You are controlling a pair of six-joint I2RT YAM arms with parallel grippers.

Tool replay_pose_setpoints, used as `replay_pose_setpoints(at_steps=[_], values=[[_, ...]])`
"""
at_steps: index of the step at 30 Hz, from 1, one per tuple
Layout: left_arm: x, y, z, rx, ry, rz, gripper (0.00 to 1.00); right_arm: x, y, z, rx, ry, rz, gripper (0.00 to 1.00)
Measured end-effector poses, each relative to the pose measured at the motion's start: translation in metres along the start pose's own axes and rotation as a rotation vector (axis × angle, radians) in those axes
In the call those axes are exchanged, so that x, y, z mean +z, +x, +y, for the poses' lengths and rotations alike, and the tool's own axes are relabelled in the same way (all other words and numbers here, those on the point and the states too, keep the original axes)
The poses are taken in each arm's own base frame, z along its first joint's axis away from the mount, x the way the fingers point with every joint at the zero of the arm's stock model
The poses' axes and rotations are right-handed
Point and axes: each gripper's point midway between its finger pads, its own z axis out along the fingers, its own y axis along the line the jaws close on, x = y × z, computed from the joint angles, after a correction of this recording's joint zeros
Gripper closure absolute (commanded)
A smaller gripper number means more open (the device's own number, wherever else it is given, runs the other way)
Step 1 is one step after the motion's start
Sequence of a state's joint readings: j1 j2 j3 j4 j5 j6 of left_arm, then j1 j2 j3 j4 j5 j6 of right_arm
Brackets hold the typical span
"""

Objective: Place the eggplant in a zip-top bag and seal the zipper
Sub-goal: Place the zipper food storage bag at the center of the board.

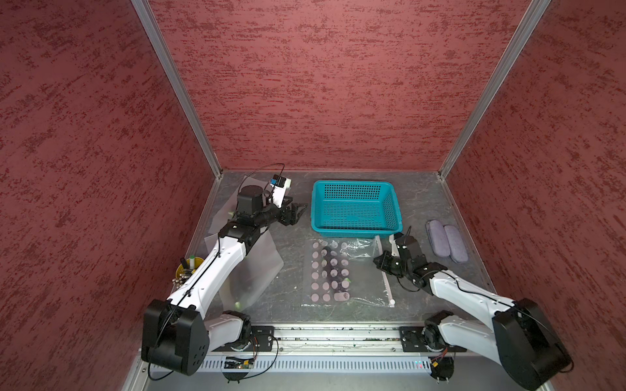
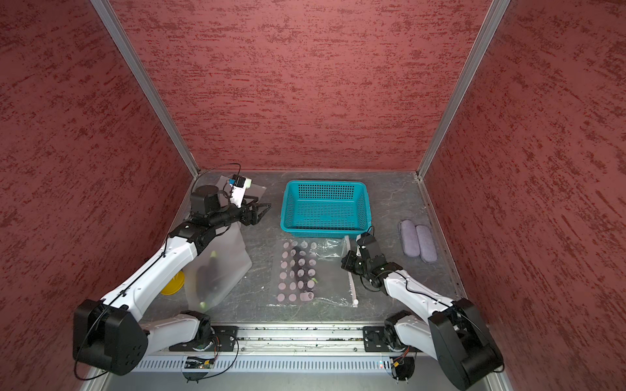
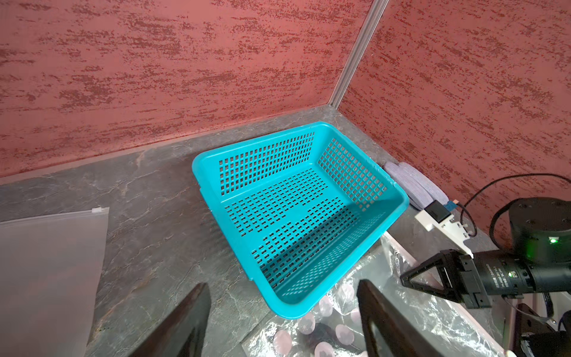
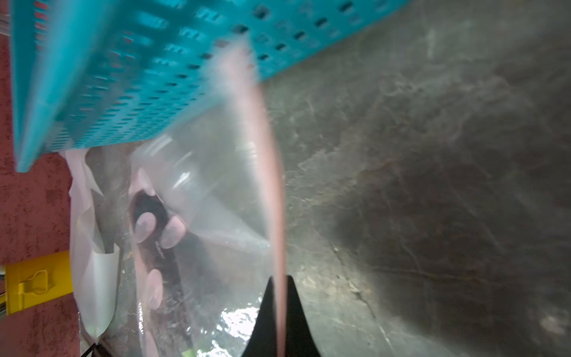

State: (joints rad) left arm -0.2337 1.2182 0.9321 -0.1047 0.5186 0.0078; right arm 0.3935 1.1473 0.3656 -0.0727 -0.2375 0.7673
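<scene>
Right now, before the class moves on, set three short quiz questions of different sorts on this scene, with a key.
1. True or false: the basket has nothing in it.
2. Pick one: the right gripper is pinching A) the basket's rim, B) the zipper strip of the bag, C) nothing.
3. Fill the gap: the left gripper holds nothing and its jaws stand ____.

Key: 1 true; 2 B; 3 open.
</scene>
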Motion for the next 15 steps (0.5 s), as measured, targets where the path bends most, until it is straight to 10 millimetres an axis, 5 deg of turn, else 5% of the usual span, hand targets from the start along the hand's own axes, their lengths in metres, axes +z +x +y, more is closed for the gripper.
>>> replay_pose_setpoints(at_steps=[4, 10, 15], values=[[0.001, 0.001, 0.002, -0.005, -0.009, 0.004, 0.24, 0.006, -0.004, -0.015, 0.053, 0.031, -0.027, 0.98], [0.002, 0.005, 0.008, -0.018, -0.035, 0.016, 0.24, 0.008, -0.018, -0.016, 0.058, 0.038, -0.082, 0.4], [0.002, 0.008, 0.017, -0.051, -0.079, 0.025, 0.18, -0.002, -0.039, -0.015, 0.014, 0.078, -0.161, 0.18]])
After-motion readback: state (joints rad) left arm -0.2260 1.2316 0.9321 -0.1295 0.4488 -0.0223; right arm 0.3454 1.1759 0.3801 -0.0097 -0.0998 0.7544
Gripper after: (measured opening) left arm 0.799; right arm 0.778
